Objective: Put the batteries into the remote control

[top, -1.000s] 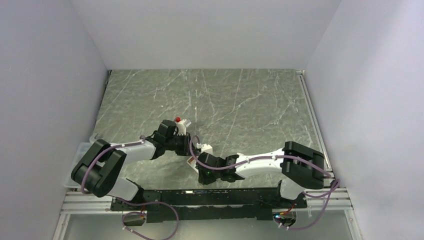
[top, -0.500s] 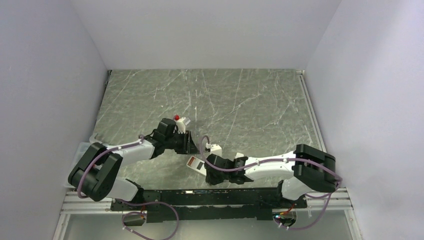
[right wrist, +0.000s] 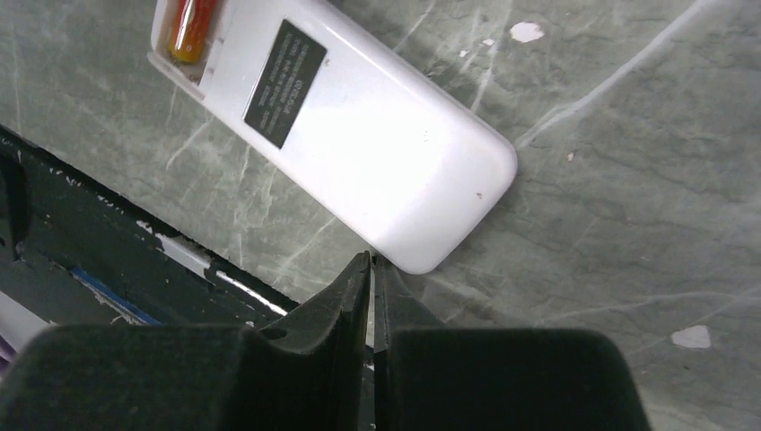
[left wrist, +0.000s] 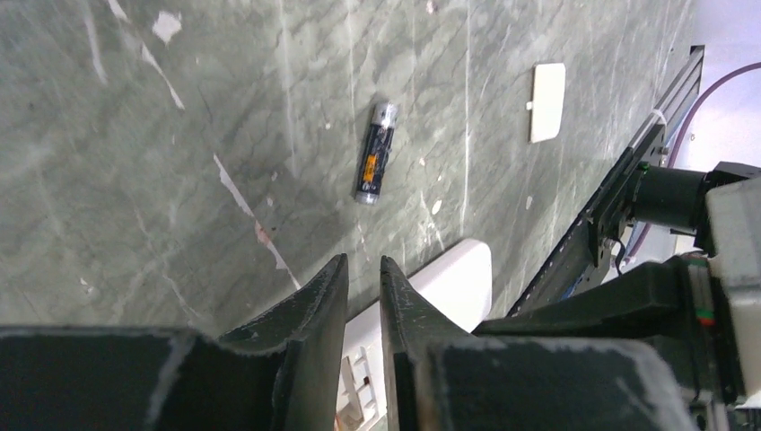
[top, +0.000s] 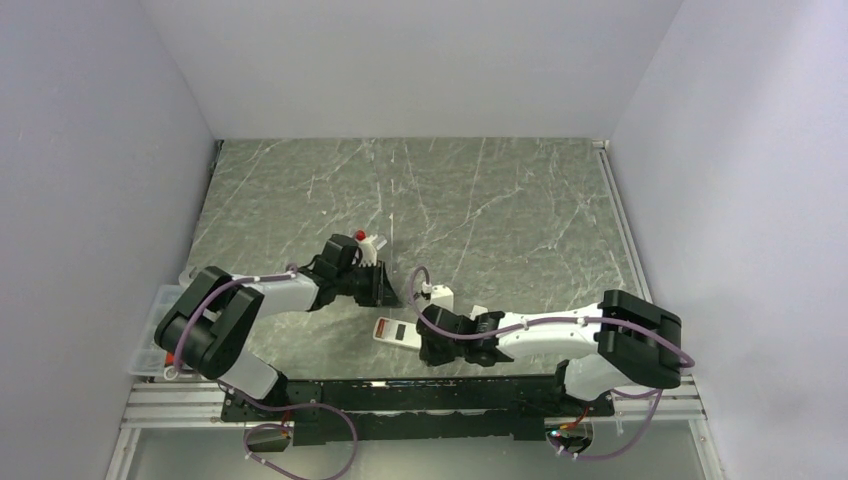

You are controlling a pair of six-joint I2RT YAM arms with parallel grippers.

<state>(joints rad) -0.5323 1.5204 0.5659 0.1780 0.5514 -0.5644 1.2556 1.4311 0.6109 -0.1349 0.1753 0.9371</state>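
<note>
Lining up for the second cell, by the look of it. Already got one orange-labelled cylinder battery [right wrist: 191, 27] seated in the open bay of the small flat white plastic remote control [right wrist: 377, 153]. Lies back-up close to the near edge of the counter, about midway along, long axis roughly parallel to that edge, open bay end aimed at the left edge.

Other one, a stubby dark grey cylinder battery with an orange band [left wrist: 375, 164], loose on the grey marble counter [left wrist: 135, 135] near the remote, on its far-edge side, silver cap pointing away from the left gripper [left wrist: 363, 287].

Left gripper: almost closed, just a narrow slit, holding nothing. Right gripper [right wrist: 371, 278]: practically pinched together, also empty, hovering just off the remote's rounded end.

Tips: open wide first, come down across the battery rather than along it, pinch mid-body, check polarity before dropping it beside the first. Probably worth pinning the remote with the right.
</note>
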